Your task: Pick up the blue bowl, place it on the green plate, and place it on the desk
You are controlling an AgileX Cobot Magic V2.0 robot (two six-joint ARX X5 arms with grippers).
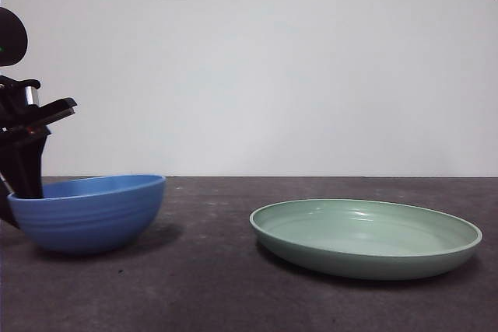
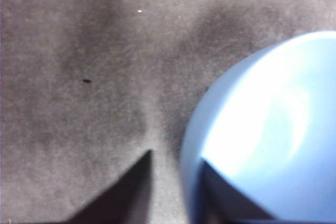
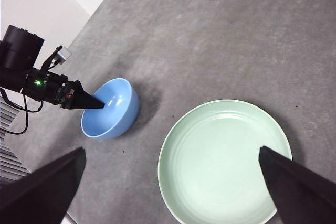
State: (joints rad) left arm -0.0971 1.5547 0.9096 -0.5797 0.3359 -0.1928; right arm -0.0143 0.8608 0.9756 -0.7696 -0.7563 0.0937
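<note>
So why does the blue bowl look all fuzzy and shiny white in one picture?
In the left wrist view the blue bowl sits very close to the camera, so it is blurred and glare washes its inside nearly white; the left hand straddles its rim. The front view shows it sharp, with a soft shadow on the desk. The right wrist view is clear too.

Low level front camera; close left wrist, high right wrist, all sharing blue bowl (image 1: 89, 211).

Blue bowl (image 1: 89, 211) sits upright on the desk (image 1: 210, 285), deep and ridged. Green plate (image 1: 366, 237) lies flat well apart from it, wide, shallow, pale mint, nothing on it.
</note>
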